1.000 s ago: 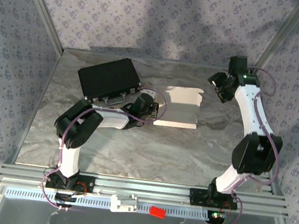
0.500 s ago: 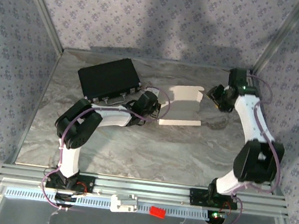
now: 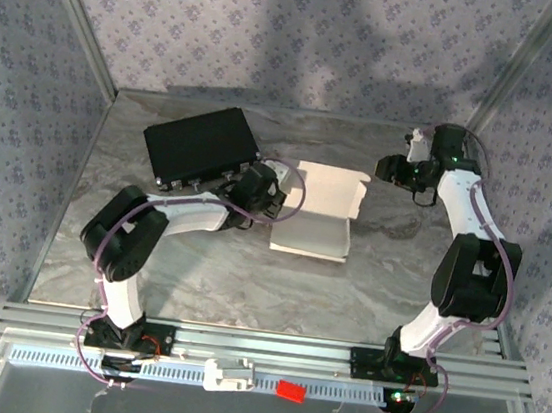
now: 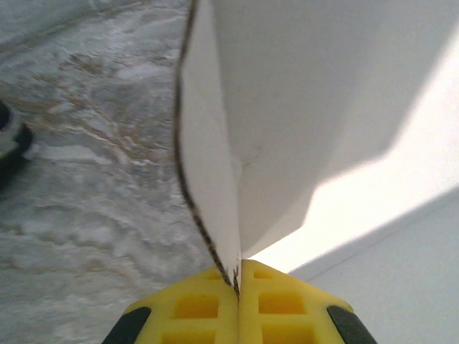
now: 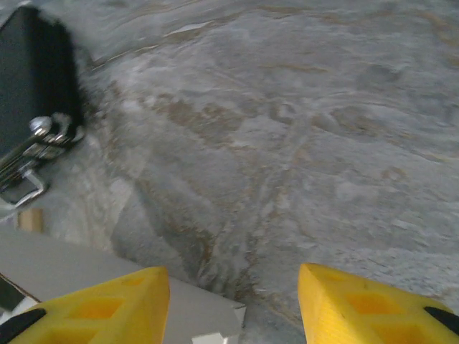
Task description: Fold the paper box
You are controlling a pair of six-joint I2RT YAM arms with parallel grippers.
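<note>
The paper box (image 3: 313, 233) is a white cardboard sheet lying mid-table, its back panel (image 3: 330, 189) standing up. My left gripper (image 3: 272, 192) is shut on the box's left flap. In the left wrist view the yellow fingers (image 4: 208, 297) pinch that flap's thin edge (image 4: 211, 179), with the left gripper (image 4: 239, 278) closed tight around it. My right gripper (image 3: 385, 168) hovers just right of the raised panel, open and holding nothing. In the right wrist view the right gripper (image 5: 233, 304) is spread over bare table, with a corner of the paper box (image 5: 79, 269) under its left finger.
A black case (image 3: 201, 145) lies at the back left, close behind my left gripper; its latches (image 5: 39, 143) appear in the right wrist view. On the near rail sit a white part (image 3: 228, 373) and a small red piece (image 3: 291, 391). Patterned walls enclose the table.
The left arm has dragged the paper box a little left and nearer, still gripping it. The right gripper has turned and come down beside the raised panel's right edge.
</note>
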